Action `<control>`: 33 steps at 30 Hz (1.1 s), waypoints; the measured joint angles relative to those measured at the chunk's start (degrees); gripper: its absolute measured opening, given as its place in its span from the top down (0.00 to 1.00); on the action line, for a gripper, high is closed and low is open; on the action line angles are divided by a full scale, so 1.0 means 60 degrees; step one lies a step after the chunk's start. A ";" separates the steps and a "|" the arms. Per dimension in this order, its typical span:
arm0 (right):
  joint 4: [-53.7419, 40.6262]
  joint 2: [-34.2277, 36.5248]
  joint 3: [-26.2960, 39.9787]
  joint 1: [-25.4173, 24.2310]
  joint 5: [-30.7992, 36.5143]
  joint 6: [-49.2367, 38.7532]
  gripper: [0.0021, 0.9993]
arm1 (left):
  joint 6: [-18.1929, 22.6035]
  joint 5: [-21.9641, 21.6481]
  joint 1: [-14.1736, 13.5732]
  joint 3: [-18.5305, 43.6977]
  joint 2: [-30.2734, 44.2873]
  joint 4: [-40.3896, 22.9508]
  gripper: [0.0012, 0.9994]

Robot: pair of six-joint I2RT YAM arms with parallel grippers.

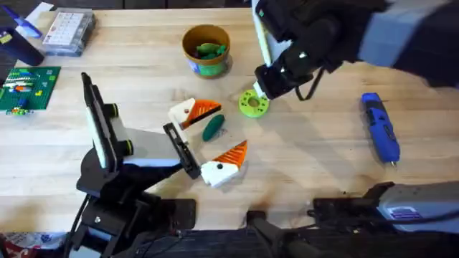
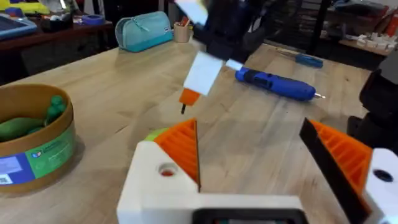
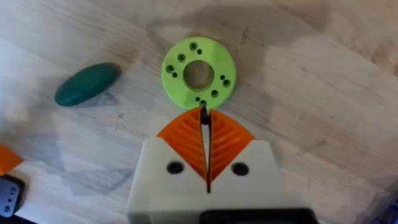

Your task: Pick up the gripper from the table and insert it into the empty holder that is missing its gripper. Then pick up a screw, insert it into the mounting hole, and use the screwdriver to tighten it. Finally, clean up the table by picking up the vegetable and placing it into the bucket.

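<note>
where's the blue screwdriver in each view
Overhead: the screwdriver lies on the table at the right, tip toward the arms' bases.
Left wrist: the screwdriver lies across the upper middle, behind the right gripper.
Right wrist: just a bit of it at the lower right corner.
Shared landmark: the lime-green disc by the right gripper.

Blurred arm, cropped cup over a wooden table

The right arm (image 1: 373, 36) looms dark and blurred under the overhead camera, hiding the table's (image 1: 143, 79) far corner. In the left wrist view the bucket (image 2: 37, 146) is cut off at the edge. A tiny dark object pinched between the right gripper's (image 3: 204, 121) pads is too small to identify.
</note>
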 joint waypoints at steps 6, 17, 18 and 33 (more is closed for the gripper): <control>-0.0037 -0.1146 0.0039 0.0000 -0.0340 0.0000 1.00 | 0.0001 -0.0001 0.0000 0.0000 0.0000 0.0000 0.01; -0.0160 -0.1438 0.0345 0.0045 -0.1448 0.0022 1.00 | 0.0000 -0.0001 0.0000 0.0000 0.0000 0.0000 0.01; -0.0203 -0.1436 0.0494 0.0073 -0.1474 0.0034 1.00 | 0.0001 0.0000 0.0000 0.0000 0.0000 0.0000 0.01; -0.2217 0.0239 0.4265 0.1174 -0.1618 -0.0070 1.00 | 0.0001 -0.0004 0.0000 0.0000 0.0000 0.0000 0.01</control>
